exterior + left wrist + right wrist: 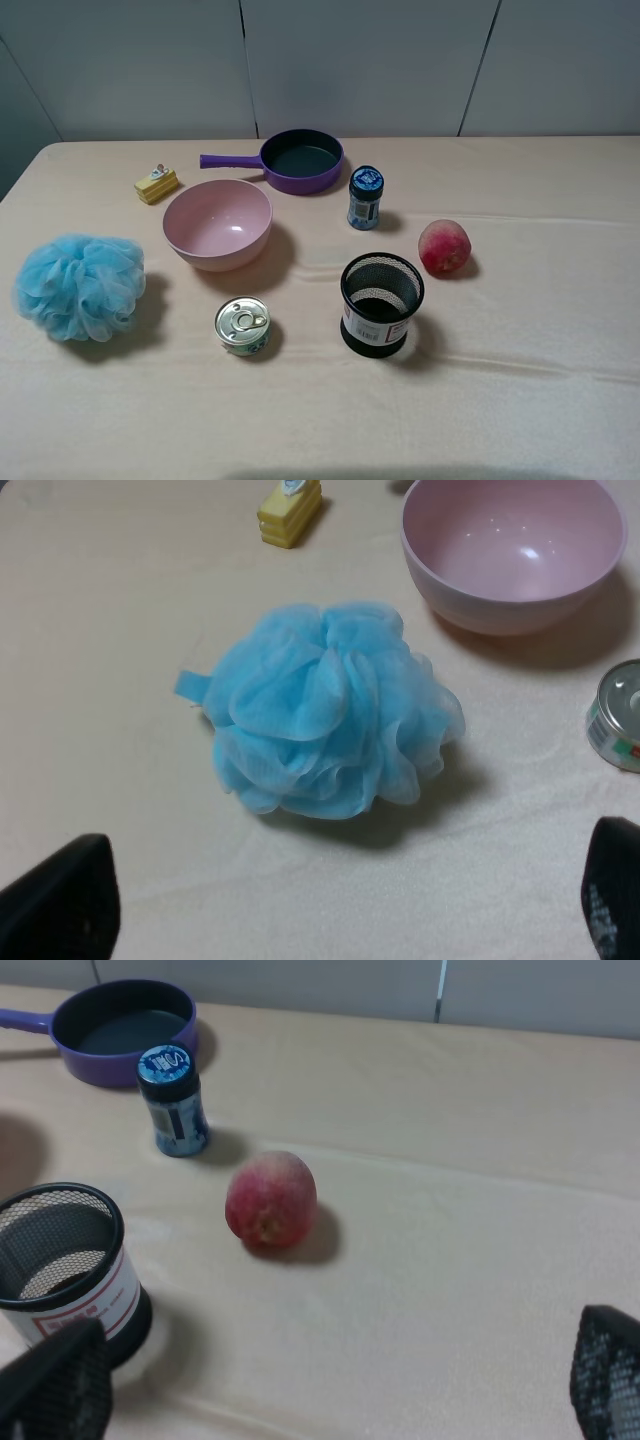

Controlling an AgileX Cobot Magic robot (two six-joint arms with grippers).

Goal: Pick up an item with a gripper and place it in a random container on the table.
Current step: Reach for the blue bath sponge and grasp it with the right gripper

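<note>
The light-blue bath pouf (80, 286) lies on the beige-pink table (520, 400) at the left, beside the pink bowl; it also shows in the left wrist view (325, 710). The purple frying pan (300, 159), empty with a dark inside, sits at the back, handle pointing left; it also shows in the right wrist view (125, 1030). Neither arm shows in the high view. My left gripper (350, 905) is open, its fingertips (60, 900) apart on the near side of the pouf, not touching it. My right gripper (340, 1390) is open and empty, near the peach.
A pink bowl (218, 224) stands right of the pouf. A tin can (243, 325) lies in front of it. A black mesh cup (381, 303), a red-pink peach (444, 247), a small blue-capped bottle (365, 197) and a yellow toy (157, 183) also stand on the table.
</note>
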